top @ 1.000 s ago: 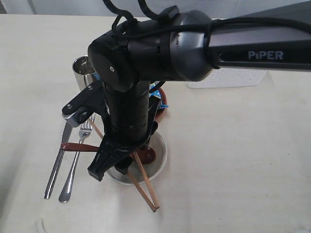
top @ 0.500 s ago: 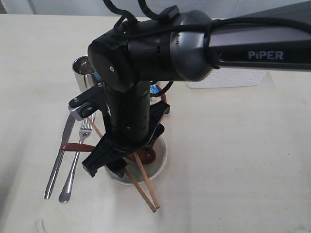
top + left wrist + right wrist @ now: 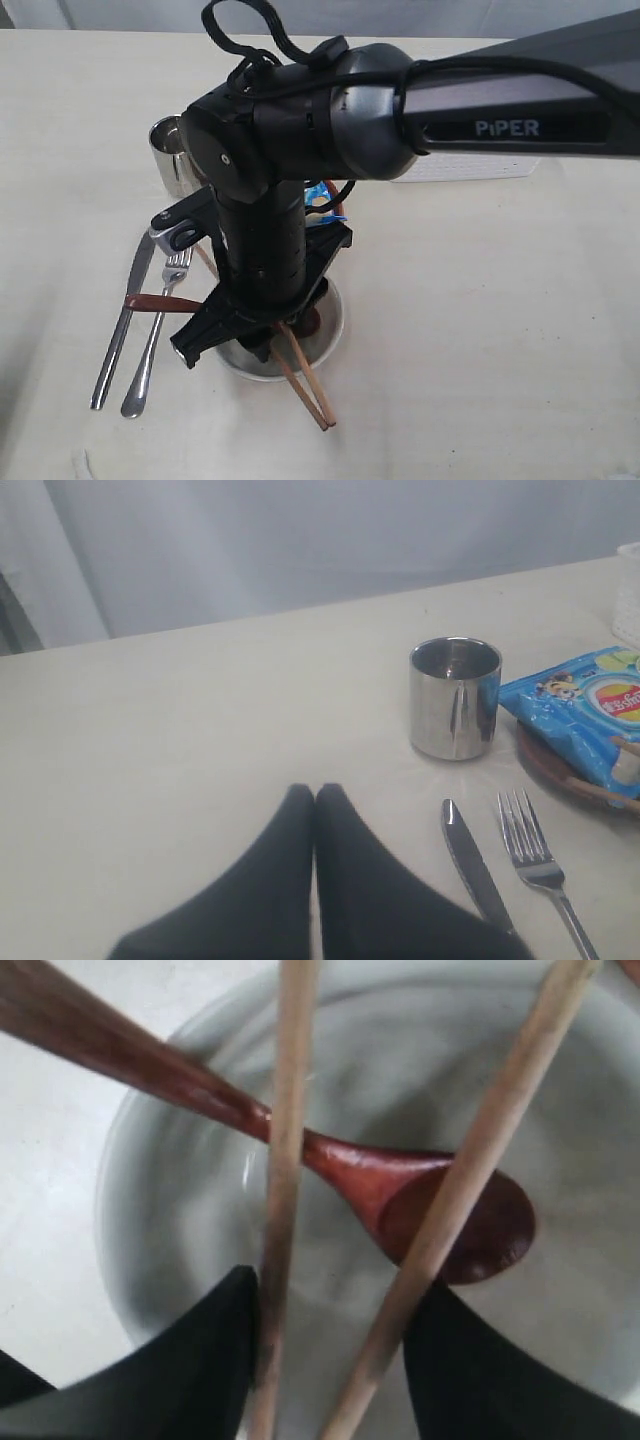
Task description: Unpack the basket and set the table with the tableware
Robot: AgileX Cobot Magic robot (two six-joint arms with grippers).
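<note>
My right gripper [image 3: 235,345] hangs over the white bowl [image 3: 335,320], reaching in from the right. In the right wrist view its fingers [image 3: 335,1285] press the two wooden chopsticks [image 3: 285,1110] from either side, with a small gap left between the sticks. The reddish wooden spoon [image 3: 420,1195] lies in the bowl [image 3: 170,1160] under them. Knife [image 3: 120,330] and fork [image 3: 155,340] lie left of the bowl, and the steel cup [image 3: 170,150] stands behind them. My left gripper [image 3: 315,790] is shut and empty, well above the table [image 3: 200,730].
The blue chips packet [image 3: 580,715] lies on the brown plate [image 3: 560,775] beside the cup [image 3: 455,695]. The white basket [image 3: 470,168] sits at the back right, mostly hidden by the arm. Bare tabletop [image 3: 500,330] spreads to the right.
The right gripper has turned and settled over the bowl, and its fingers have closed in. The chopsticks' near ends now lie closer together.
</note>
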